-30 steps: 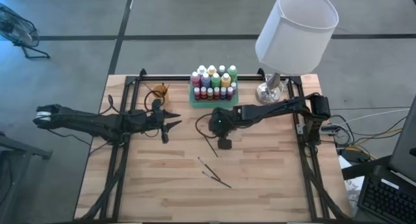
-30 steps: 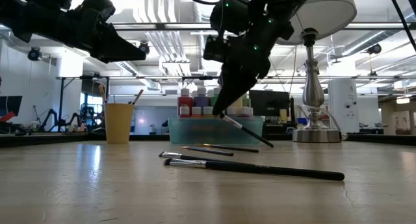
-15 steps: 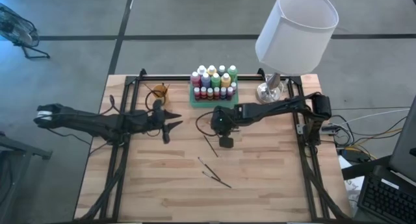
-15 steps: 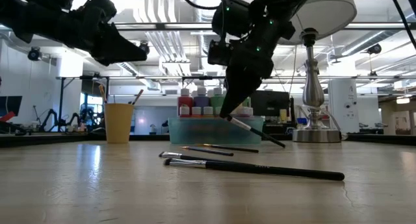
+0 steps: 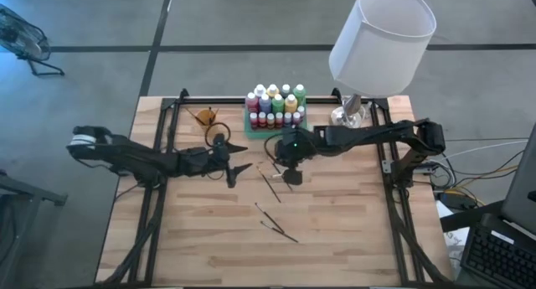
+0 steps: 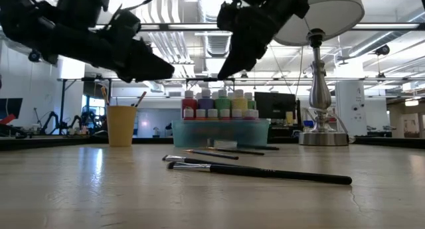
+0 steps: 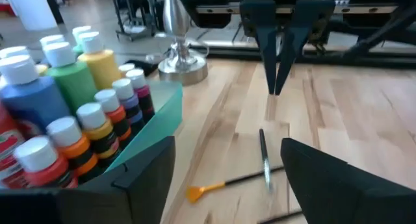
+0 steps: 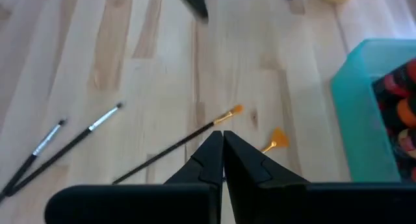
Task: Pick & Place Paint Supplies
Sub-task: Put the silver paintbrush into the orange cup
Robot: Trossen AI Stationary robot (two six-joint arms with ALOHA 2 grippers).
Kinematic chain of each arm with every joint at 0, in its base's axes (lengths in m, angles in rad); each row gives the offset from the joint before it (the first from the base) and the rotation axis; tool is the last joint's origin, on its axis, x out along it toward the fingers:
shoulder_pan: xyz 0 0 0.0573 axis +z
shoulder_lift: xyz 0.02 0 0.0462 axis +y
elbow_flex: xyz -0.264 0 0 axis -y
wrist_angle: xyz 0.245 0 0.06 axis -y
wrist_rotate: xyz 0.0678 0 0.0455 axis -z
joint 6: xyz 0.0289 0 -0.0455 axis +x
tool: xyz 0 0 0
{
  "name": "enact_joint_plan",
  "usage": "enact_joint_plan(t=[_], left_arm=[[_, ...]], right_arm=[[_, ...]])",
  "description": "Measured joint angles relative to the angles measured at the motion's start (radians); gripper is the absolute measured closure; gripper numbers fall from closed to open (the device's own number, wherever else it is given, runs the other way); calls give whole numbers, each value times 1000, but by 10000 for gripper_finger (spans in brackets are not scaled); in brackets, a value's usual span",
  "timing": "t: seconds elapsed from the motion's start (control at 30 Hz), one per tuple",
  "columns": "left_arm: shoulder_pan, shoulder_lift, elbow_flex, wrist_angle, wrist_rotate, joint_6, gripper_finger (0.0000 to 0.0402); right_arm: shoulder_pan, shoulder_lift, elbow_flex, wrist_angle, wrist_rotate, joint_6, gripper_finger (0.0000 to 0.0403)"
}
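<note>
Over the pale wooden table (image 5: 335, 230) both dark arms hang in the air near the middle. The left gripper (image 5: 236, 160) hovers just in front of the small orange cup (image 5: 206, 116), its two dark fingers (image 7: 338, 178) spread wide with nothing between them. The right gripper (image 5: 287, 173) floats in front of the green rectangular tray (image 5: 248, 126), its fingers pressed together and holding nothing. Inside that tray stand the small paint bottles in red, yellow, green, blue and orange with pale caps (image 5: 275, 106), packed upright in rows. On the bare wood just below the right gripper lie two thin dark-handled paintbrushes with orange bristles (image 8: 170, 147), near each other. Two more slim dark brushes with silver ferrules (image 5: 272, 220) lie side by side closer to the table's front edge. A silver-stemmed lamp with a white shade (image 5: 381, 33) stands at the far right corner.
</note>
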Motion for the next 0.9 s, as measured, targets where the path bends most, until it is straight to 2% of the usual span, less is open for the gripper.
enact_joint_plan(t=[0.2,0.43,0.9], left_arm=[[1,121,37,59,-6,37,117],[1,85,68,56,-11,65,119],[2,-117,64,-167,-102,69,119]], right_arm=[[-1,-17,-10,-60,0,-14,395],[18,58,-61,-32,-3,-14,389],[64,189,-35,45,0,-69,269]])
